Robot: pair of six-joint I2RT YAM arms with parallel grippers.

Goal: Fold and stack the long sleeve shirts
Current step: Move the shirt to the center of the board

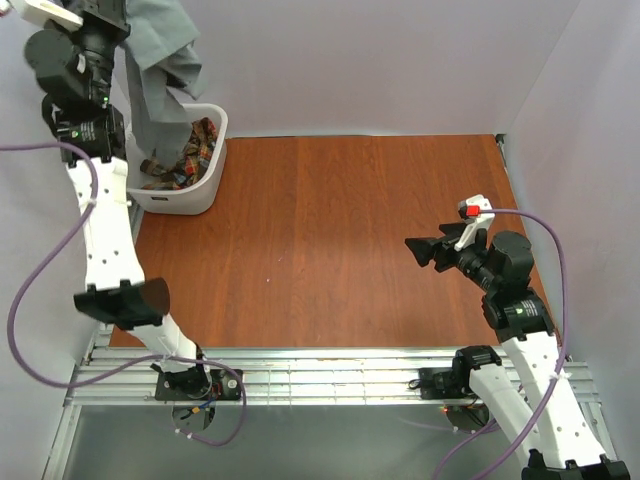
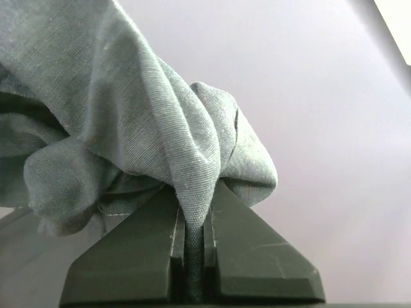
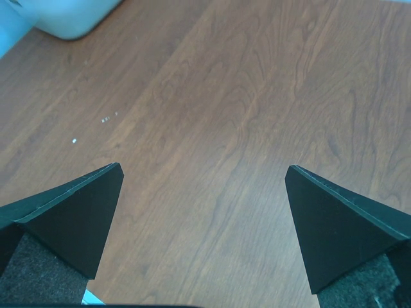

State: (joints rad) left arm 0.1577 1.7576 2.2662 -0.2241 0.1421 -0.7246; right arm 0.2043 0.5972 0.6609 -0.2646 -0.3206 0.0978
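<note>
Early stage: nothing is folded and nothing is stacked. The grey shirt (image 1: 155, 60) hangs at the upper left of the top view, bunched at its upper end, with its lower end trailing down into the white laundry basket (image 1: 205, 192), so it is not yet free of the basket. The plaid shirt (image 1: 192, 150) lies crumpled inside the basket and neither gripper touches it. The left fingers (image 2: 144, 247) are clamped tight on a pinched ridge of the grey cloth. In the left wrist view that fold runs down between the two fingers at lower centre, and the rest of the fabric bulges above them, mostly toward the upper left. The right fingers (image 3: 70, 218) are spread wide and hold nothing. They hover over the wood of the bench (image 1: 340, 230) at the right of the top view, well apart from both shirts. Judged remaining: lift the grey shirt out, lay it flat on the bench, fold it, then do the same with the plaid shirt and stack the two.
</note>
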